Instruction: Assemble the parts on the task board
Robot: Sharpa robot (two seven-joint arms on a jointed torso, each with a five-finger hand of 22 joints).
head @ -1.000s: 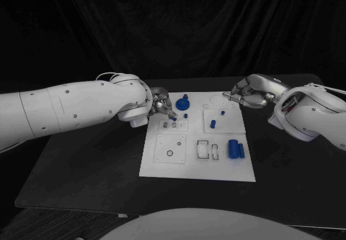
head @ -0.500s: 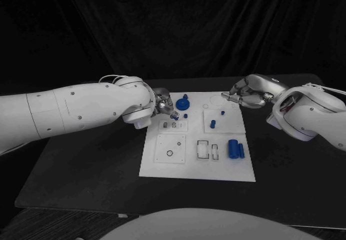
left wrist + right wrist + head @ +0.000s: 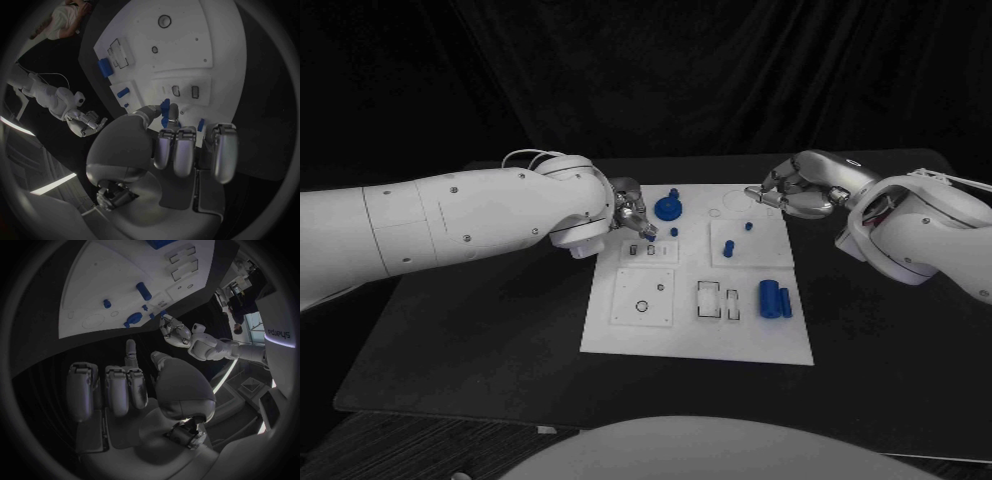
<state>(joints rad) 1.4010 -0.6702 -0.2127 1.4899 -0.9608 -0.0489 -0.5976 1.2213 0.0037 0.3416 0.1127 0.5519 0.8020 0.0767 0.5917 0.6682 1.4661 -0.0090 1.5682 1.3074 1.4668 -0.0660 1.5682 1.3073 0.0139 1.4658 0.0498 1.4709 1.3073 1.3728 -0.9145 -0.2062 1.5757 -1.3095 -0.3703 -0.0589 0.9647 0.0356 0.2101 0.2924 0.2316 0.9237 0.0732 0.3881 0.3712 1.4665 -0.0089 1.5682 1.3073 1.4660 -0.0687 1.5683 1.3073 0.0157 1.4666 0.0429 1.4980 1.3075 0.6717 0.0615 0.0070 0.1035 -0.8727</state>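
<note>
The white task board (image 3: 697, 330) lies mid-table. My left hand (image 3: 629, 212) hovers over its far left corner and pinches a small blue part (image 3: 165, 111) between thumb and a finger, just above two small slots (image 3: 648, 250). A round blue part (image 3: 666, 208) and a small blue peg (image 3: 674, 232) stand right beside that hand. My right hand (image 3: 798, 188) hangs at the board's far right corner, fingers curled, nothing in it. Two blue cylinders (image 3: 773, 299) lie on the board's right side, and a short blue part (image 3: 730, 246) stands near the middle.
The board also has a ring recess (image 3: 640, 306) and rectangular slots (image 3: 715, 298) on its near half. Black table (image 3: 473, 330) surrounds the board on all sides. My left forearm (image 3: 459, 220) spans the table's left side.
My left hand has crept slightly further over the board's far left corner, still pinching the blue part. The right hand has stayed where it was.
</note>
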